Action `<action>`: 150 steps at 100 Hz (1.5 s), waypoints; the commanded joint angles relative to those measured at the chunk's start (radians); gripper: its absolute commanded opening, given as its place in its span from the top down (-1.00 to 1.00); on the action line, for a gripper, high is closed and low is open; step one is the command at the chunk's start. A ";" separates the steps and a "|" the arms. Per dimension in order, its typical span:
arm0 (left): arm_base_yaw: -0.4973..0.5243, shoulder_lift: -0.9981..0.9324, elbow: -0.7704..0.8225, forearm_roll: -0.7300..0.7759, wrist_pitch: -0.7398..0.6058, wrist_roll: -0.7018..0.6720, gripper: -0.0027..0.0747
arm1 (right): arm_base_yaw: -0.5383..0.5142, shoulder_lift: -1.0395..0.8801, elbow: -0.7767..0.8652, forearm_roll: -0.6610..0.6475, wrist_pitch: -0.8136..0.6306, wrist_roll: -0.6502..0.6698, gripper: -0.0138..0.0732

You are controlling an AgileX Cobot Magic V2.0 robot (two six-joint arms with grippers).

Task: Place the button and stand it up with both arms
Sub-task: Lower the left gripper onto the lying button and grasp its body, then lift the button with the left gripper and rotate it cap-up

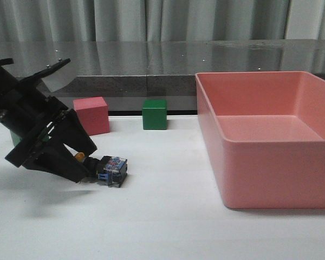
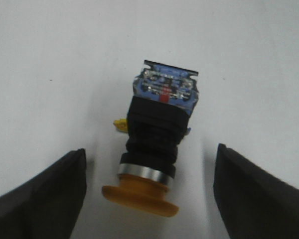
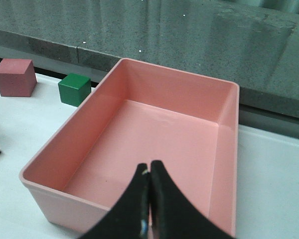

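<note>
Now the button (image 2: 157, 139) lies on its side on the bench (image 1: 162, 227), left of the middle. My left jaws are wide open around it, not touching. My right jaws are closed, holding nothing, above the pink bin (image 3: 154, 129).

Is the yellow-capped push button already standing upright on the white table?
No, the yellow-capped push button lies on its side on the white table, between the left gripper's open jaws.

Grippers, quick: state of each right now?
Left gripper: open, straddling the lying yellow-capped black push button, not gripping.
Right gripper: closed, empty.
</note>
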 commanded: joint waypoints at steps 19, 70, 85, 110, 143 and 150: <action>0.003 0.002 -0.014 -0.074 0.065 0.014 0.23 | -0.004 0.001 -0.026 0.012 -0.077 -0.004 0.82; 0.000 -0.098 -0.191 0.234 0.253 -0.266 0.98 | -0.004 0.001 -0.026 0.012 -0.077 -0.004 0.82; -0.040 -0.175 -0.345 0.414 0.289 -0.482 0.98 | -0.004 0.001 -0.026 0.012 -0.078 -0.004 0.82; -0.260 -0.194 -0.431 0.914 0.289 -0.791 0.98 | -0.004 0.001 -0.026 0.012 -0.078 -0.004 0.82; -0.534 -0.192 -0.431 1.444 0.281 -1.208 0.98 | -0.004 0.001 -0.026 0.012 -0.077 -0.004 0.82; -0.563 -0.187 -0.431 1.503 0.281 -1.242 0.98 | -0.004 0.001 -0.026 0.012 -0.077 -0.004 0.82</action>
